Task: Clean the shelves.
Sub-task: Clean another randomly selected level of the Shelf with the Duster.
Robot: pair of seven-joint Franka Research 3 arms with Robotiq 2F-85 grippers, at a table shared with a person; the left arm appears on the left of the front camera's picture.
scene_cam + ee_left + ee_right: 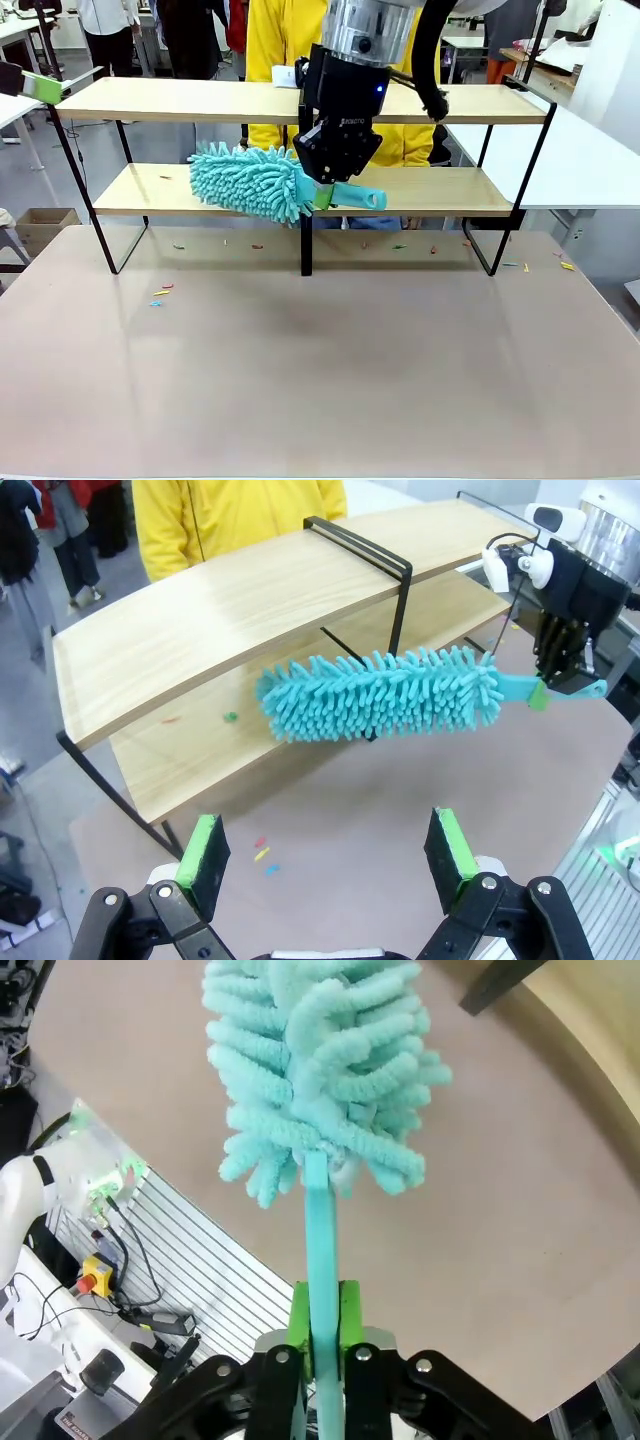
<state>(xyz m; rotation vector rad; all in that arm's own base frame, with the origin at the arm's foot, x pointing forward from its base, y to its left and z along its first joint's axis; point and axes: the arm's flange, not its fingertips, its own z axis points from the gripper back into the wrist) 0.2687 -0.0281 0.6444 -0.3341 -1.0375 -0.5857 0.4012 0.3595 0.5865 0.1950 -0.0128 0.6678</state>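
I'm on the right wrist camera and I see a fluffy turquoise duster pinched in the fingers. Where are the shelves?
Observer: Right behind it. In the front view the fluffy turquoise duster hangs in front of the two-tier light wooden shelves with a black metal frame, level with their lower board.
Operator: Is there any mess left?
Observer: Yes, small coloured scraps lie on the large beige tabletop in front of the shelves.
Operator: What's my other arm doing?
Observer: The left gripper hovers by the shelves' end, fingers wide open, holding nothing.
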